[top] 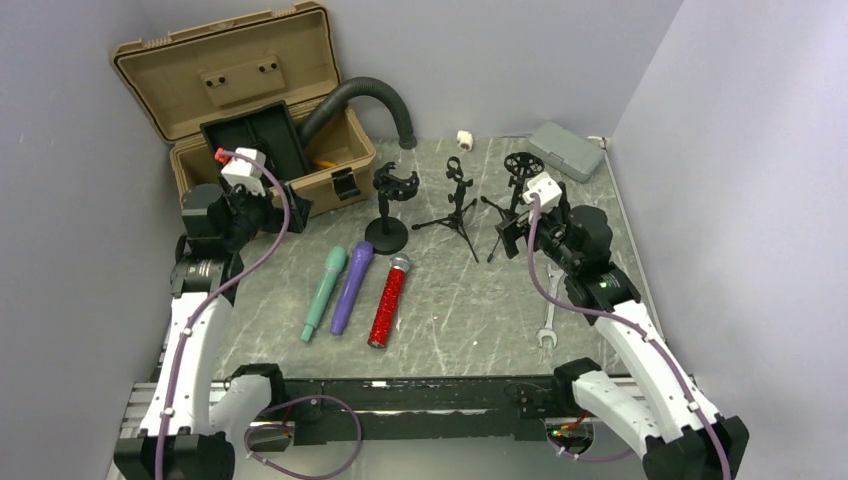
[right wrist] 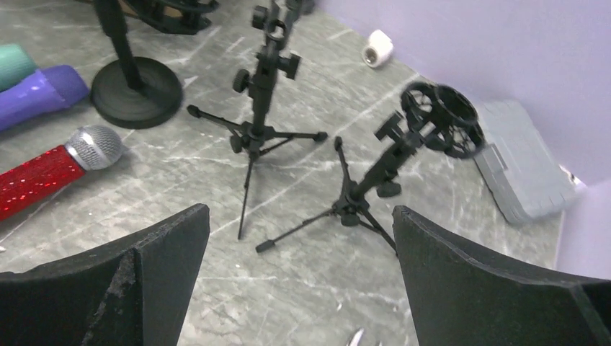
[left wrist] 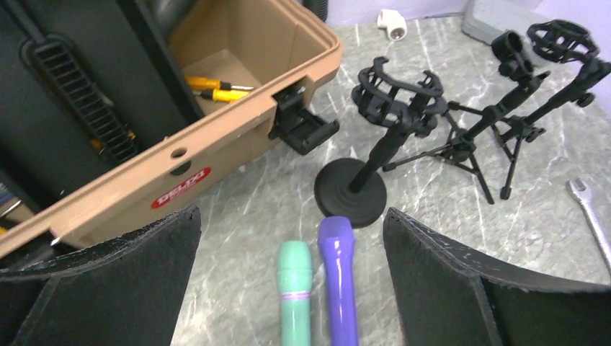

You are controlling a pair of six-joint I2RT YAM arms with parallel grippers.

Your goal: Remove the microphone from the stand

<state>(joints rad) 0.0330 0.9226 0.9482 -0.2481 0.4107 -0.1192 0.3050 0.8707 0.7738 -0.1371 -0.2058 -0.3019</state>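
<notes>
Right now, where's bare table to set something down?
The widest bare patch lies between the red glitter microphone and the wrench, in front of the middle tripod stand. It is crowded around that stand and left toward the toolbox.

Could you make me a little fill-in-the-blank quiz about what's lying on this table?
1. The number of microphones lying flat on the grey marbled table is ___.
2. Between the teal microphone and the red glitter microphone lies a ___ one.
3. The lid of the tan plastic toolbox is ___.
4. The black round-based stand holds ___ microphone.
Missing words: three; purple; open; no.
</notes>
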